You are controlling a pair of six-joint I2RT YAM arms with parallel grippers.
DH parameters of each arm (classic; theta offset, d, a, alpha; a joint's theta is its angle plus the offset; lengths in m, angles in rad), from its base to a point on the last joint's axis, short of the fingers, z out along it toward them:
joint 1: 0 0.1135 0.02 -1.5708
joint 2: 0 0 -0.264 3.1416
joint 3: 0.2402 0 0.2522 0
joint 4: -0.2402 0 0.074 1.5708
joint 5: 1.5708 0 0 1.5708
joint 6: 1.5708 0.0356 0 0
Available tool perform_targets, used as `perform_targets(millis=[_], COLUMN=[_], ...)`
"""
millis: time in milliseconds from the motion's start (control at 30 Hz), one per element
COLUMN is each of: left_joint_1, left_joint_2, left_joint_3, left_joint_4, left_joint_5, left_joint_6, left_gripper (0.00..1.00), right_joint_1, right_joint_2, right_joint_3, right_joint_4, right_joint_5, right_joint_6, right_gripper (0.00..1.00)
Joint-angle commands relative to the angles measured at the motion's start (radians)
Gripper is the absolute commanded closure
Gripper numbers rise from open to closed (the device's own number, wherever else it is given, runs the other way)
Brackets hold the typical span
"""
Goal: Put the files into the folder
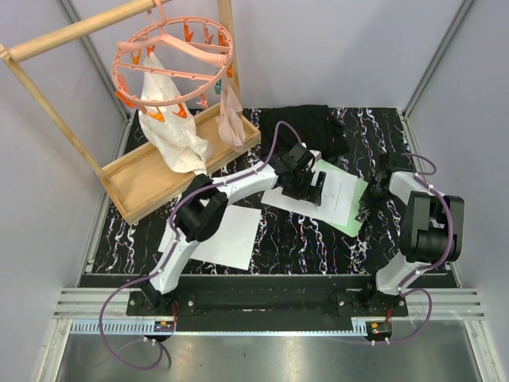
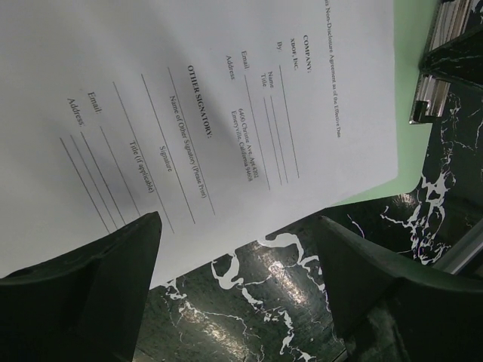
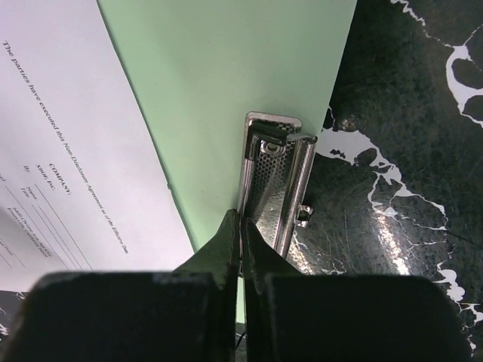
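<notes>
Since the sheet [image 2: 226,90] lying on the folder [image 3: 226,75] is thin and floppy, I'd pinch the edge poking out over the table [image 2: 249,302]. The left gripper [image 2: 238,222] hangs spread over it; the right gripper [image 3: 240,220] is pinched together right at the clip [image 3: 275,181].

We see smooth paper files [image 2: 189,75], a matt green folder [image 3: 226,75], its shiny metal clip [image 3: 279,181], and a glossy marbled surface [image 3: 407,188].
</notes>
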Motion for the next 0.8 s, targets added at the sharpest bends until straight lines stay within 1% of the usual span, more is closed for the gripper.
perform_targets(millis=[0, 100, 200, 267, 500, 633, 767], left_joint_1=[-0.027, -0.035, -0.036, -0.035, -0.045, -0.055, -0.055], left_joint_2=[-0.101, -0.144, -0.164, -0.168, -0.143, -0.091, -0.048], left_joint_3=[-0.016, -0.047, -0.052, -0.047, -0.053, -0.047, -0.035], left_joint_4=[0.013, 0.021, 0.023, 0.027, 0.029, 0.037, 0.037], left_joint_5=[-0.023, -0.035, -0.035, -0.035, -0.017, -0.023, -0.033], left_joint_6=[0.011, 0.014, 0.013, 0.010, 0.011, 0.017, 0.020], left_gripper=[0.15, 0.15, 0.15, 0.15, 0.16, 0.18, 0.21], right_joint_1=[0.030, 0.062, 0.097, 0.119, 0.144, 0.144, 0.145], right_joint_2=[-0.024, -0.057, -0.085, -0.109, -0.241, -0.257, -0.271], right_joint_3=[-0.011, -0.036, -0.045, -0.062, -0.158, -0.191, -0.221], right_joint_4=[-0.028, -0.022, -0.034, -0.040, -0.050, -0.022, 0.041], right_joint_5=[-0.041, -0.073, -0.075, -0.110, -0.113, -0.129, -0.155], right_joint_6=[-0.025, -0.024, -0.004, 0.021, 0.107, 0.145, 0.163], right_gripper=[1.00, 1.00, 1.00, 1.00, 1.00, 1.00, 1.00])
